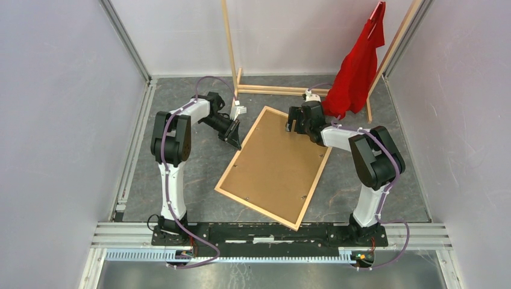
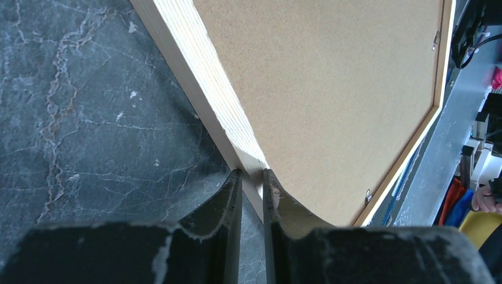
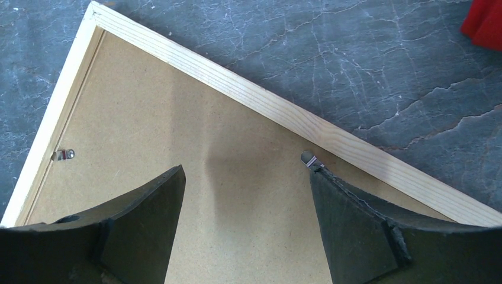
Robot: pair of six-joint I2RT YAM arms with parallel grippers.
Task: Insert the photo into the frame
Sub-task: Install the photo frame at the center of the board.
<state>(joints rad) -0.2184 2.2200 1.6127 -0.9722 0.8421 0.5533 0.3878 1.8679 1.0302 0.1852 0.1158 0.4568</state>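
Observation:
The frame [image 1: 256, 209] of light wood lies face down on the dark table, turned at an angle, with a brown backing board [image 1: 277, 162] filling it. The photo is hidden. My left gripper [image 1: 236, 143] is at the frame's left rail. In the left wrist view its gripper [image 2: 253, 173] is shut on that wooden rail [image 2: 201, 77], one finger on each side. My right gripper [image 1: 293, 124] hovers over the board's far right part. In the right wrist view it [image 3: 245, 171] is open above the board [image 3: 177, 118], the right finger beside a metal tab [image 3: 307, 158].
A wooden clothes rack with a red shirt [image 1: 358, 66] stands at the back right, its base bar [image 1: 277, 90] just behind the frame. A second metal tab [image 3: 62, 155] sits near the frame's left rail. Grey walls close in both sides.

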